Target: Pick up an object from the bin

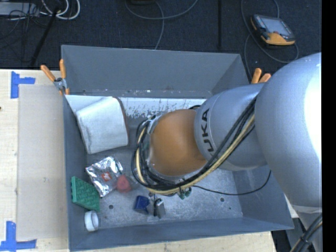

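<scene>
Gripper: the gripper point(157, 208) is low near the front wall of the bin point(152, 72), under the orange wrist cover.
Grip: released or clenched, I cannot tell.
Nearest thing: a small blue block point(140, 203) lies on the bin floor just beside the gripper. Whether they touch is unclear.
Others: a red lump point(123, 184), a foil packet point(104, 173) and a green piece point(84, 191) lie farther off.
Done: the arm is down in the bin, and by my judgement 0 things are lifted.
Left: securing 1 thing and raising it out.
</scene>
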